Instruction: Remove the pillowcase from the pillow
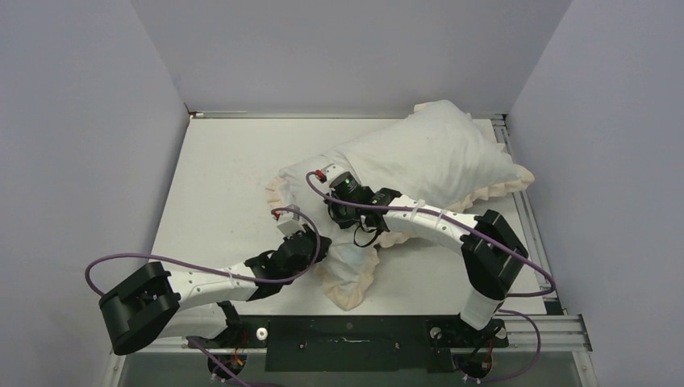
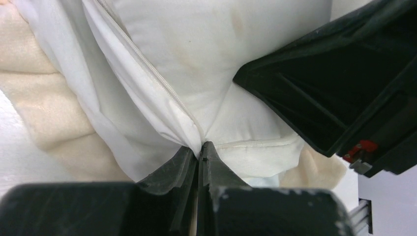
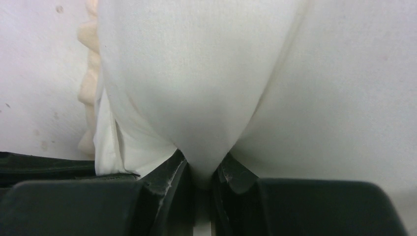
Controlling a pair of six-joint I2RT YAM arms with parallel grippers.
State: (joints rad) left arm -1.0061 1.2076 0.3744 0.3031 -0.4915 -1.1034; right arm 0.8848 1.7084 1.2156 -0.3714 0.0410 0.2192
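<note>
The plump white pillow (image 1: pixel 435 153) lies at the back right. The limp pillowcase (image 1: pixel 352 270), white face up with a cream frill (image 1: pixel 345 300), spreads from under it toward the front middle; no dark grey face shows. My left gripper (image 1: pixel 316 242) is shut on the pillowcase's white zip-edged hem (image 2: pixel 147 93), fingertips meeting in the left wrist view (image 2: pixel 201 146). My right gripper (image 1: pixel 355 226) is just beyond it and is shut on a pinch of smooth white pillow fabric (image 3: pixel 196 88) in the right wrist view (image 3: pixel 200 169). How much of the pillow is inside the case is hidden.
Grey walls close the table (image 1: pixel 226 177) on the left, back and right. A metal rail (image 1: pixel 532 218) runs along the right edge. The right gripper's black body (image 2: pixel 334 83) sits close to my left fingers. Frill (image 1: pixel 508 184) also shows by the pillow's right side.
</note>
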